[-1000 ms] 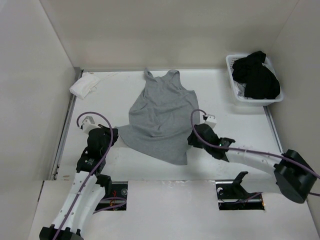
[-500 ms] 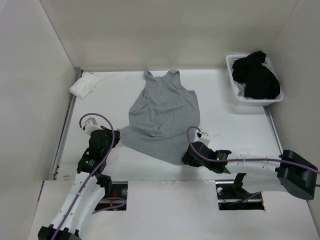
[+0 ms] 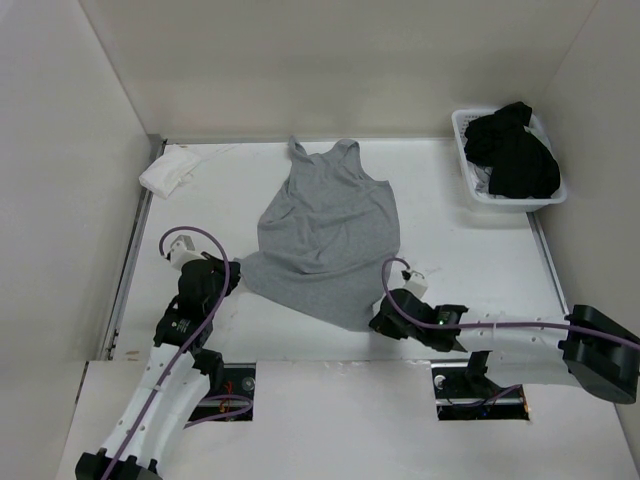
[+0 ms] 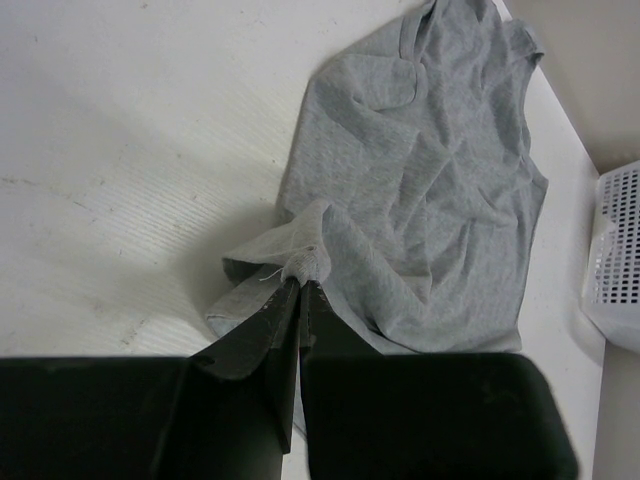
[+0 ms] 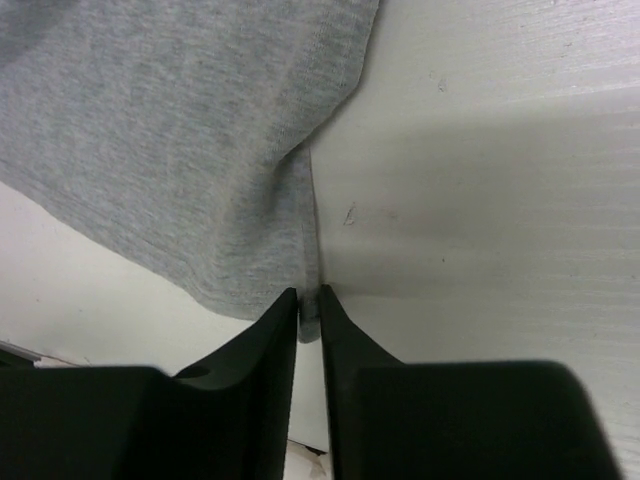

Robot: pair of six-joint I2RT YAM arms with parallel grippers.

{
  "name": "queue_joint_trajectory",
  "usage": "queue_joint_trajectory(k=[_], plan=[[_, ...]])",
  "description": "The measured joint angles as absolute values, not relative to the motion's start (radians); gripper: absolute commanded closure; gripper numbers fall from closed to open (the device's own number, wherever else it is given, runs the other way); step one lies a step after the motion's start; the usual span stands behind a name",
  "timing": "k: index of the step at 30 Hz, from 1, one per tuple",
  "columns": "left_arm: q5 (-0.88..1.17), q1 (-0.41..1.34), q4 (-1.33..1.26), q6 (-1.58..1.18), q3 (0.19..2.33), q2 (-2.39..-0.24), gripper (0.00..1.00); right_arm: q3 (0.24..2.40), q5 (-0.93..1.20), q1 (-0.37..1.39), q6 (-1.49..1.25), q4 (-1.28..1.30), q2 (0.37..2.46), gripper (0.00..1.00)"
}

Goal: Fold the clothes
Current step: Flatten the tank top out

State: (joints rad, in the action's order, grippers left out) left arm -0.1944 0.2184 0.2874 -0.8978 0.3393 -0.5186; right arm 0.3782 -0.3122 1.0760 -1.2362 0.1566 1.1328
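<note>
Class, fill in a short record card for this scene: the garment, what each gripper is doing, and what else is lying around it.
garment: grey tank top, spread out, wrinkled, straps toward the far wall
left gripper: shut, pinching the near left hem corner
right gripper: closed on the near right hem corner
basket: far right, holding black clothes
white cloth: far left corner

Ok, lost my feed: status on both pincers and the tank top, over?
Left pincer shut on tank top, near-left hem corner. Right pincer shut on near-right corner. Rest lies spread, unfolded. Basket and white cloth well apart.
</note>
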Motion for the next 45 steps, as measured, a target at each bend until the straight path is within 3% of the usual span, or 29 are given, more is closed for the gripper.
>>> queue_joint_trajectory(k=[4, 10, 13, 17, 24, 28, 31, 34, 38, 41, 45], plan=[[-0.194, 0.218, 0.289, -0.898, 0.34, -0.511, 1.0, 0.377, -0.313, 1.074, -1.218, 0.173, 1.116, 0.96], [-0.205, 0.219, 0.393, -0.886, 0.453, -0.454, 1.0, 0.467, -0.389, 1.065, -1.092, 0.349, 0.798, 0.99], [-0.226, 0.222, 0.438, -0.87, 0.633, -0.422, 1.0, 0.705, -0.455, 1.047, -0.967, 0.473, 0.677, 1.0], [-0.26, 0.221, 0.439, -0.85, 0.944, -0.409, 1.0, 1.156, -0.577, 1.066, -0.765, 0.561, 0.677, 1.0], [-0.271, 0.13, 0.377, -0.818, 1.497, -0.501, 1.0, 1.922, -0.832, 1.394, -0.353, 0.558, 0.893, 1.0], [-0.248, 0.076, 0.339, -0.815, 1.729, -0.585, 1.0, 2.132, -0.994, 1.613, -0.033, 0.403, 1.013, 1.0], [-0.226, 0.049, 0.319, -0.817, 1.79, -0.63, 1.0, 2.109, -1.067, 1.648, 0.212, 0.211, 1.065, 1.0], [-0.213, 0.028, 0.272, -0.82, 1.731, -0.656, 1.0, 1.972, -1.088, 1.569, 0.364, 0.058, 1.081, 1.0], [-0.21, 0.027, 0.217, -0.831, 1.481, -0.692, 1.0, 1.765, -1.042, 1.356, 0.344, 0.051, 1.089, 1.0], [-0.228, 0.033, 0.213, -0.833, 1.312, -0.81, 1.0, 1.709, -0.881, 1.116, 0.172, 0.168, 1.146, 1.0], [-0.247, 0.051, 0.197, -0.821, 1.298, -1.097, 1.0, 1.725, -0.561, 0.734, -0.062, 0.273, 1.313, 1.0]])
